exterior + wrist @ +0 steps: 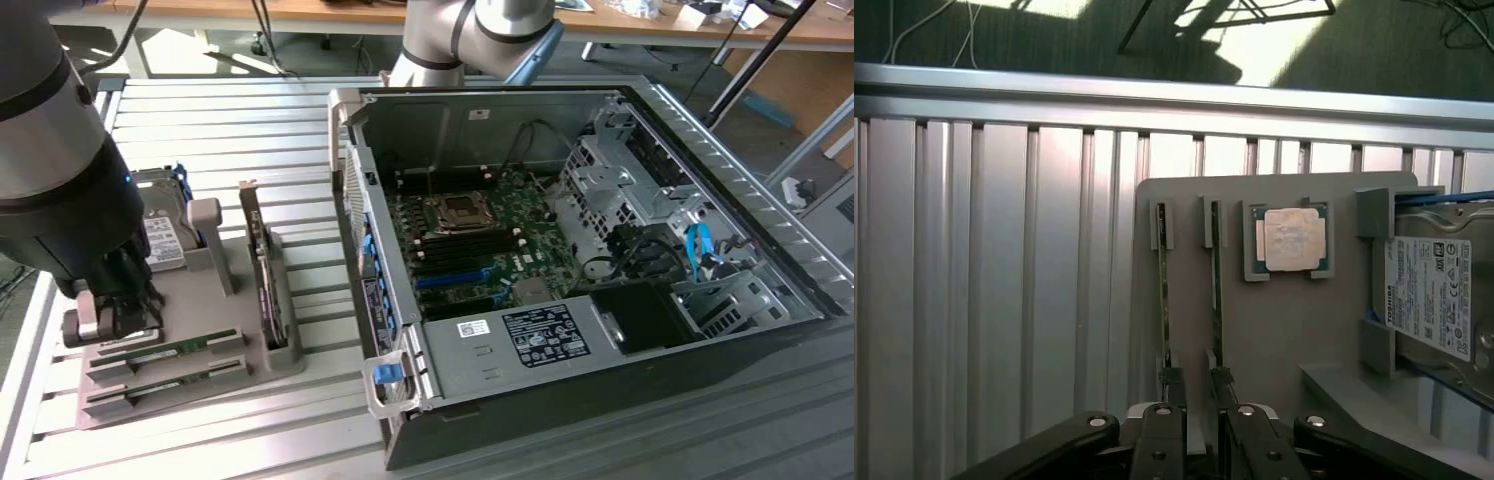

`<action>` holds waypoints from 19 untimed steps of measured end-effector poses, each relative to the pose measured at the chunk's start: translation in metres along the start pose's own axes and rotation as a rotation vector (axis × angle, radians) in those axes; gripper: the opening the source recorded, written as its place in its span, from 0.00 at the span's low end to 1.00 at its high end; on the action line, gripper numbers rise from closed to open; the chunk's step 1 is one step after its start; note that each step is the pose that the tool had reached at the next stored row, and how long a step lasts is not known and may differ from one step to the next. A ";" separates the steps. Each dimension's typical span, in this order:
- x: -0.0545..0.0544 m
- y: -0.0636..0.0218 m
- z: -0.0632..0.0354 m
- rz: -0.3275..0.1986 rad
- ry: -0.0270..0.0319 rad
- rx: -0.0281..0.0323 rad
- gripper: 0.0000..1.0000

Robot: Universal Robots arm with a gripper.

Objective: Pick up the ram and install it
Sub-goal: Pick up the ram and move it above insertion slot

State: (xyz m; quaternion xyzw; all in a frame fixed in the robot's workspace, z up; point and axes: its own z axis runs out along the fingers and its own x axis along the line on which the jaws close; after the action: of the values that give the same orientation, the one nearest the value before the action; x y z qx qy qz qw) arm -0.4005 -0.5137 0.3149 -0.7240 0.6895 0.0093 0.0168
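1. While the gripper (pixel 1201 415) hangs partly open, holding nothing, both ram sticks (pixel 1165 300) stand slotted in the grey holder (pixel 1284 330) by the table's edge.
2. Pickup and installation in the computer case (pixel 441 120) remain.

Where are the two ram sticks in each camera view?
Exterior view: ram sticks lie in the grey holder's front slots, at the exterior view's left, beside the computer case.
Wrist view: ram sticks sit edge-on in that holder, beside the square processor chip.
Shared landmark: the hard drive in the same holder.
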 end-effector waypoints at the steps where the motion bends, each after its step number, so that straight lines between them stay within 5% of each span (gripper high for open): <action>1: 0.000 0.0000 0.0016 0.000 0.0000 0.0000 0.24; 19: 0.001 0.0004 0.0329 0.000 -0.0003 0.0000 0.24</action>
State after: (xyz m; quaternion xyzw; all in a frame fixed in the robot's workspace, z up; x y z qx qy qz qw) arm -0.4005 -0.5137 0.2820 -0.7240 0.6896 0.0094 0.0170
